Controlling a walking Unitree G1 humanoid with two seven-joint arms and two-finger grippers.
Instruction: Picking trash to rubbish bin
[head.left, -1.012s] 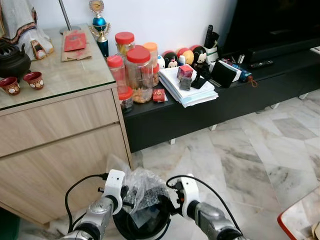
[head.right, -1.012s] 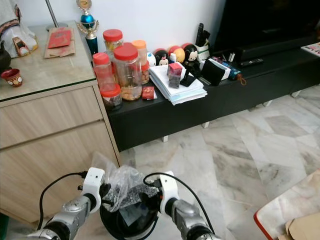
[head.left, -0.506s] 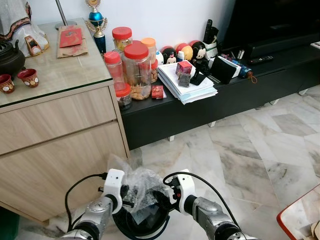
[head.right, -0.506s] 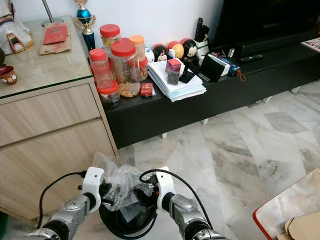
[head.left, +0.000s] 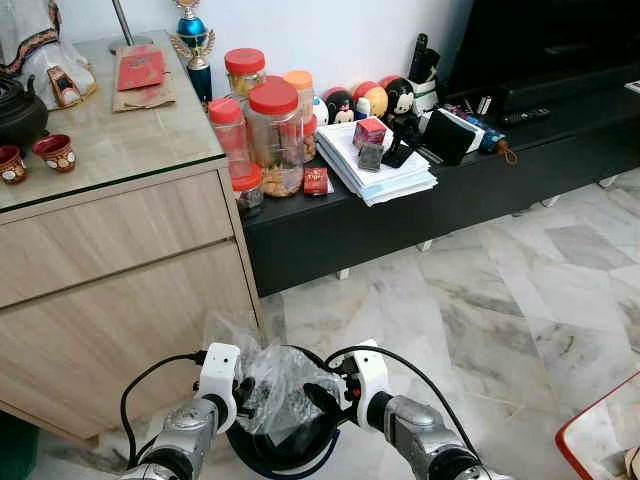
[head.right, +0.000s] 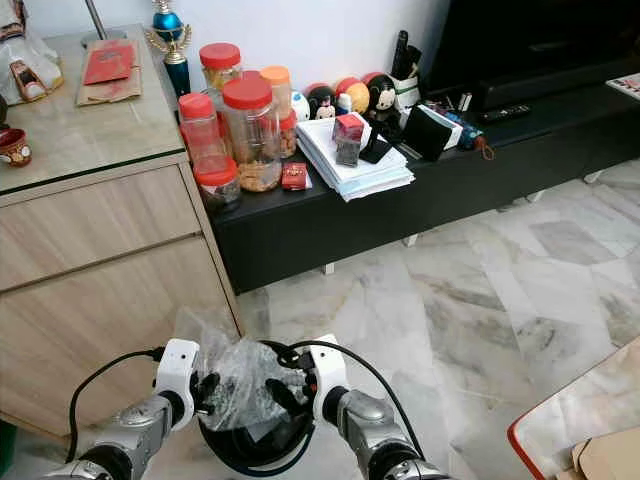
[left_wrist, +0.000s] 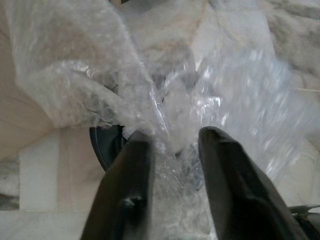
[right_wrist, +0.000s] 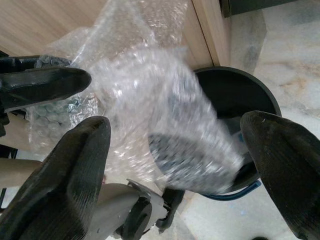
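Nearest me, at six o'clock low in my head view, my left tool (head.left: 238, 392) has its two fingers nearly closed, pinching a fold of the bubble wrap (head.left: 272, 385) so the crumpled sheet hangs right over the mouth of the black rubbish bin (head.left: 300, 460). My right tool (head.left: 322, 400) sits at the wrap's other side with its fingers spread wide and nothing held between them; I judge it is there to steer or press the wrap down, since the light sheet bulges above the rim. The bin stands on the marble floor (head.left: 500, 310), just beside the wooden cabinet (head.left: 120, 290) at ten o'clock. Farther off, at twelve o'clock, red-lidded jars (head.left: 272, 135) and a stack of papers (head.left: 385, 175) rest on a low black surface (head.left: 330, 235).
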